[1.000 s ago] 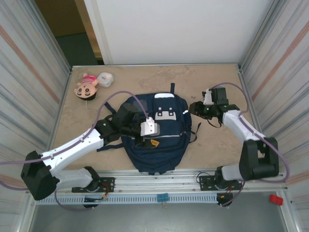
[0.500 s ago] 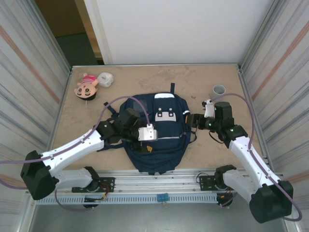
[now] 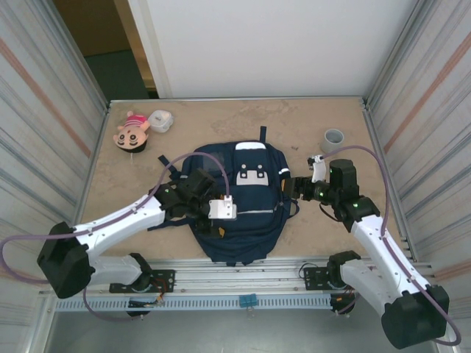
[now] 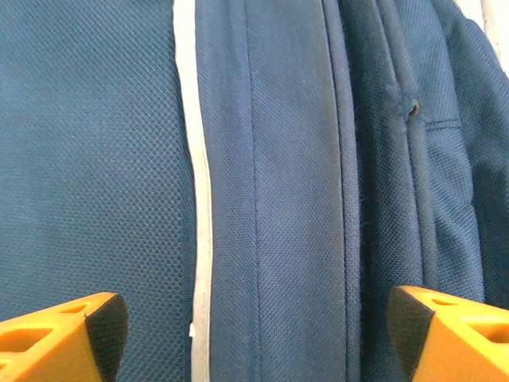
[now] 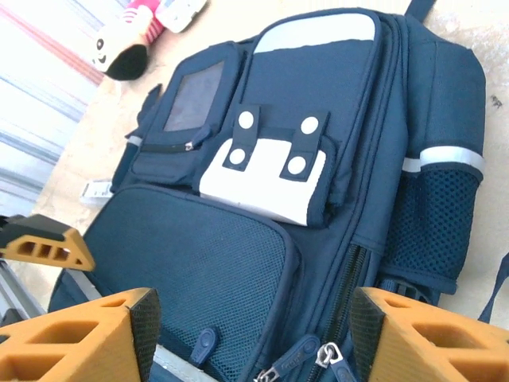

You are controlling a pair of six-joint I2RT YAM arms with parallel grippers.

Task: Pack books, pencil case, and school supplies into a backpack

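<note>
The navy backpack [image 3: 246, 195] lies flat in the middle of the table, front up, with its white patch [image 5: 266, 179] and grey square patch [image 5: 193, 97] showing. My left gripper [image 3: 219, 225] hovers open over the pack's near left part, close above a pale stripe [image 4: 191, 159] in the fabric; nothing is between its fingers. At the pack's right side my right gripper [image 3: 294, 185] also stands open and empty, facing across the front pocket, with the zipper pulls [image 5: 318, 354] just ahead of it. The books, pencil case and school supplies are out of view.
A pink doll head [image 3: 131, 131] and a small white container [image 3: 160, 120] lie at the back left. A grey cup [image 3: 334, 137] stands at the back right. Corrugated walls close in both sides of the table [image 3: 221, 129].
My right arm swung nearer along the backpack's right side, uncovering the grey cup. The left gripper slid nearer along the pack. Both grippers opened wider.
</note>
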